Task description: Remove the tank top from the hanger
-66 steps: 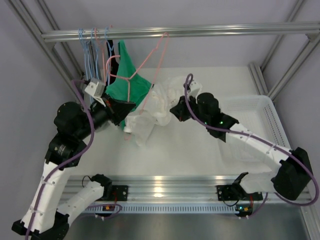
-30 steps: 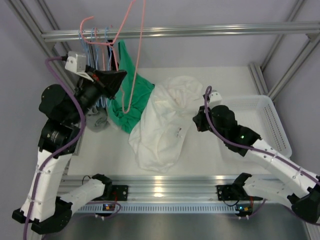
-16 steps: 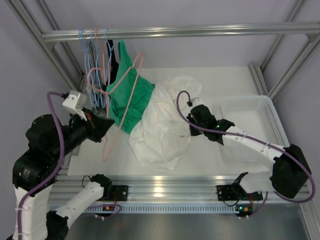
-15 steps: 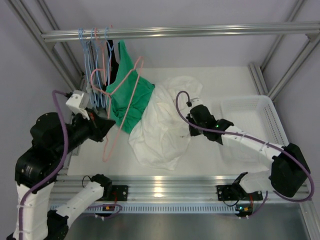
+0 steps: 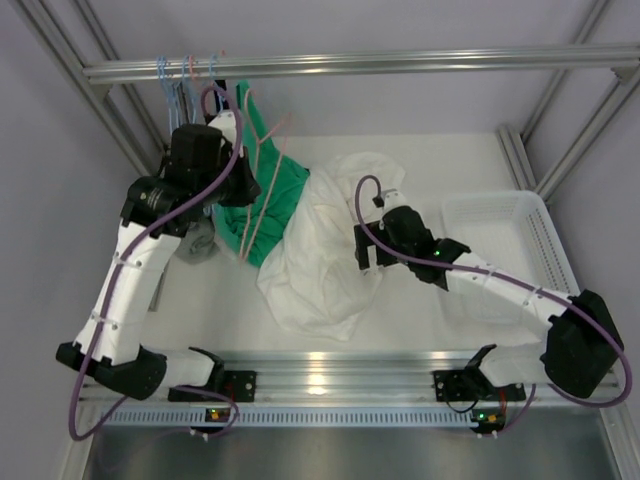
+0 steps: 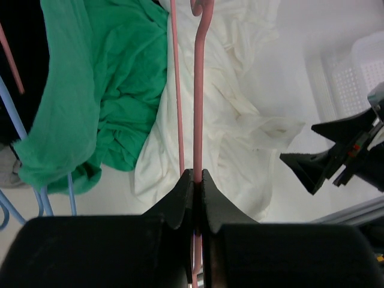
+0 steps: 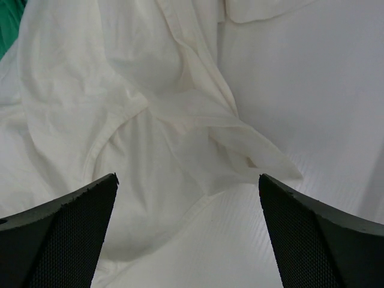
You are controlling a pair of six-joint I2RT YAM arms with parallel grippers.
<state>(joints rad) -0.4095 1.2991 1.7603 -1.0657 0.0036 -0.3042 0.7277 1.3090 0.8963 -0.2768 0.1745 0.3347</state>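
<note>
White tank top, pale pink hanger, green garment, white basket.

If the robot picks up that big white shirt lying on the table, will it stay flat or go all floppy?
Probably floppy: the thin white fabric tank top lies crumpled in soft folds, so it would likely droop from wherever it's pinched. It looks light, and pushed, it would probably bunch up rather than slide whole.
</note>
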